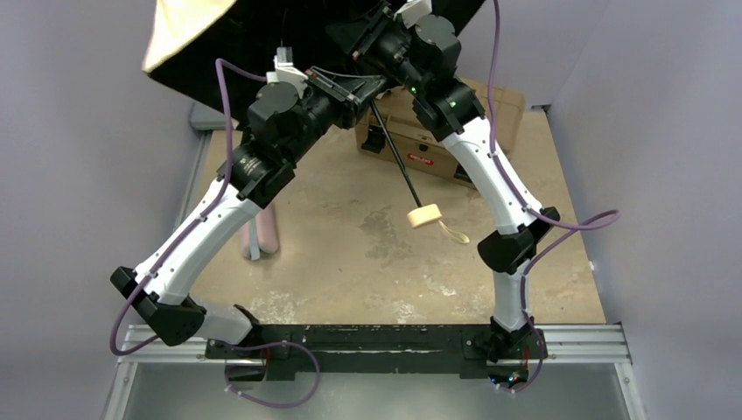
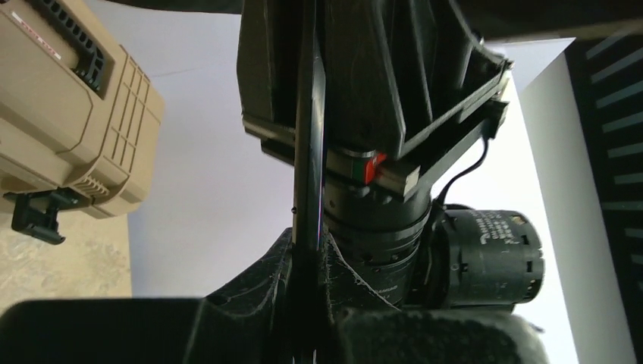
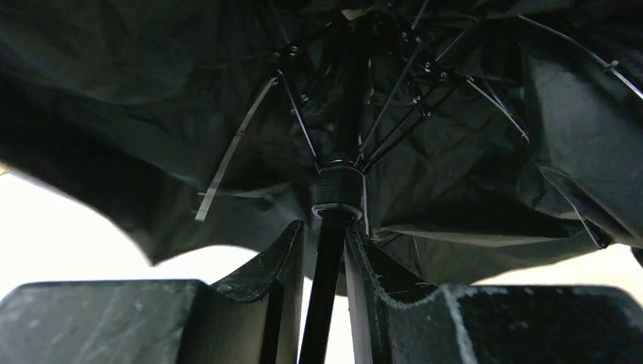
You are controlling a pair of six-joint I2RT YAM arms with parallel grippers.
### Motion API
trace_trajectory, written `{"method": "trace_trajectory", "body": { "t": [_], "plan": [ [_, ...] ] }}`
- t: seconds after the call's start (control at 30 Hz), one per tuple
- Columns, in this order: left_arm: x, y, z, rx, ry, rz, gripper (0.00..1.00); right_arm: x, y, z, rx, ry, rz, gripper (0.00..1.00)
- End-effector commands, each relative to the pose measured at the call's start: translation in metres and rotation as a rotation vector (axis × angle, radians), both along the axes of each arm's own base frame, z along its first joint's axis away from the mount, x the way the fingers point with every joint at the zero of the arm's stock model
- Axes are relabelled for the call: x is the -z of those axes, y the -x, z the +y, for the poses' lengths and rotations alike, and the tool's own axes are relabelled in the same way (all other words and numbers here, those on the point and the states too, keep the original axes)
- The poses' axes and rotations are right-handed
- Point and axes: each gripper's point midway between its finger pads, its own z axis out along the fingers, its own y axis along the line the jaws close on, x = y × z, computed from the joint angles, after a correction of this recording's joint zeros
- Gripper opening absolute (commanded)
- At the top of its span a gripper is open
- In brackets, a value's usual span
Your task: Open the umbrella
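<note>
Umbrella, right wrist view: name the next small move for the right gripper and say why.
Probably slide the right gripper up the shaft, pushing the runner toward the canopy's hub. The left gripper is clamped on the shaft lower down, the right fingers flank it just under the runner, and the canopy hangs slack with ribs only partly spread.

The umbrella [image 1: 188, 35] canopy runs off the upper edge (top view)
</note>
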Motion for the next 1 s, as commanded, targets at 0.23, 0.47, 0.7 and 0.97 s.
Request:
{"method": "trace_trajectory", "body": {
  "t": [0.23,0.47,0.7,0.97],
  "plan": [
    [0.021,0.198,-0.056,0.757,-0.167,0.077,0.0,-0.029,-0.089,-0.106,0.627,-0.122,-0.152,0.23],
    [0.048,0.232,-0.068,0.896,-0.332,0.104,0.0,-0.061,-0.092,-0.145,0.71,-0.249,-0.217,0.24],
    [0.078,0.245,-0.066,1.025,-0.561,0.076,0.0,-0.109,-0.077,-0.193,0.76,-0.406,-0.334,0.23],
    [0.13,0.247,-0.043,1.052,-0.821,0.088,0.0,-0.13,-0.058,-0.223,0.806,-0.455,-0.353,0.0]
  ]
}}
